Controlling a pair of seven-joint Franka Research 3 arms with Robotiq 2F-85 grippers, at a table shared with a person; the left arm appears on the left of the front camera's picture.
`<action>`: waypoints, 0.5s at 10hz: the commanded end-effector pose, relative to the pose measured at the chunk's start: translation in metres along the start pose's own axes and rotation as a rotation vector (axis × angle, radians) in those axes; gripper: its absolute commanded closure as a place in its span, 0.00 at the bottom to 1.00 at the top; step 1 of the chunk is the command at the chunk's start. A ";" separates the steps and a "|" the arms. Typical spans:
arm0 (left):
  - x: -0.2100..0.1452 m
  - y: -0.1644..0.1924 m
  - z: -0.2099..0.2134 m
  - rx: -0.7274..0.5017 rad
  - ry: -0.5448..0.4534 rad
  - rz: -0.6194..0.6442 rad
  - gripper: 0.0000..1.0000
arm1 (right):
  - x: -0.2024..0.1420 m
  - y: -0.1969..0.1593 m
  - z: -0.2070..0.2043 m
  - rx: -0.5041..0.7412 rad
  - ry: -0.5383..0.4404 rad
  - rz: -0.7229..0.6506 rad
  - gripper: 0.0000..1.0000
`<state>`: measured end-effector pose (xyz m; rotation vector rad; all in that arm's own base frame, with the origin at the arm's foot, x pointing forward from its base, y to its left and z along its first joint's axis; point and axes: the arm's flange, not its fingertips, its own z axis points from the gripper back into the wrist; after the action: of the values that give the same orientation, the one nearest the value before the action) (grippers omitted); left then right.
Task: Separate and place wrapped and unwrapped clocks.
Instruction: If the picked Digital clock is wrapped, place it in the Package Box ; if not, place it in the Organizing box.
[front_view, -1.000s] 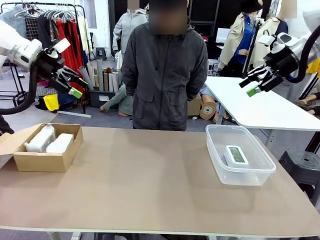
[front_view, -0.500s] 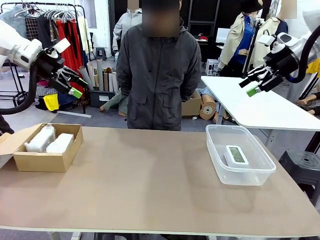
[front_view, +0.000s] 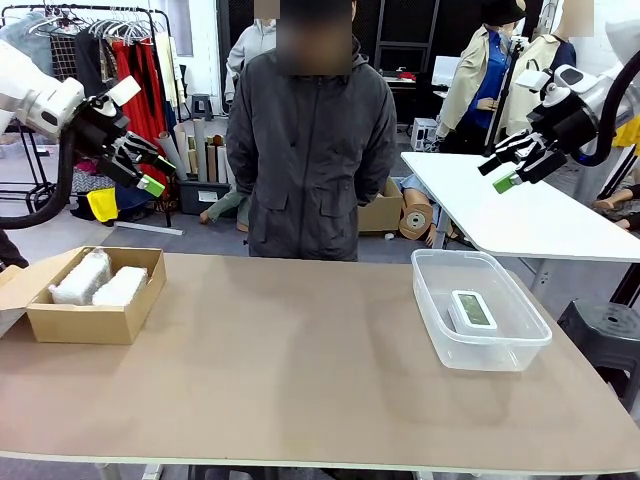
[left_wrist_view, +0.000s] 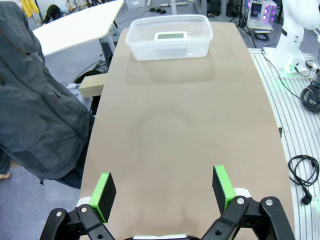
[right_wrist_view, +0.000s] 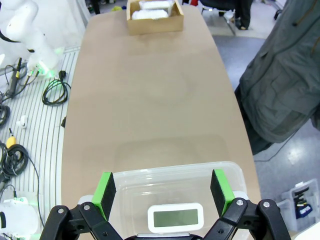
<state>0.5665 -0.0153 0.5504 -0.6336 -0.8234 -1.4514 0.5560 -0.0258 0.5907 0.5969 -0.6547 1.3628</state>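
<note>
From the front, the brown table (front_view: 300, 370) carries two containers. Near its left edge sits an open cardboard box (front_view: 95, 310) holding two bubble-wrapped bundles (front_view: 100, 280), lying side by side. Near the right edge stands a clear plastic tub (front_view: 480, 310) with one bare white clock (front_view: 472, 310) lying face up inside it, grey-green screen showing; any digits or writing on it are too small to read. A person in a dark jacket (front_view: 315, 160) stands at the far edge, between the two containers. My left gripper (front_view: 145, 165) hangs high above the left side, jaws spread and empty. My right gripper (front_view: 508, 165) hangs high on the right, jaws likewise spread, holding nothing.

Through my left wrist camera, my green pads (left_wrist_view: 105, 190) stand wide apart over bare tabletop, with the tub (left_wrist_view: 170, 45) and the clock (left_wrist_view: 170, 36) at the far end, and the person's jacket (left_wrist_view: 35, 110) along one long edge.

Through my right wrist camera, my pads (right_wrist_view: 106, 192) stand wide apart above the tub (right_wrist_view: 170, 175), the clock (right_wrist_view: 175, 217) directly below between them; its screen looks blank. The cardboard box (right_wrist_view: 154, 17) with the two bundles (right_wrist_view: 152, 9) sits at the far end.
</note>
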 end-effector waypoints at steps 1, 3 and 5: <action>0.000 -0.001 0.002 -0.003 0.007 -0.005 0.00 | 0.002 0.002 0.001 0.001 0.018 0.027 0.00; 0.000 -0.001 0.002 -0.003 0.007 -0.005 0.00 | 0.002 0.002 0.001 0.001 0.018 0.027 0.00; 0.000 -0.001 0.002 -0.003 0.007 -0.005 0.00 | 0.002 0.002 0.001 0.001 0.018 0.027 0.00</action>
<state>0.5665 -0.0153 0.5504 -0.6336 -0.8234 -1.4514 0.5560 -0.0258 0.5907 0.5969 -0.6547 1.3628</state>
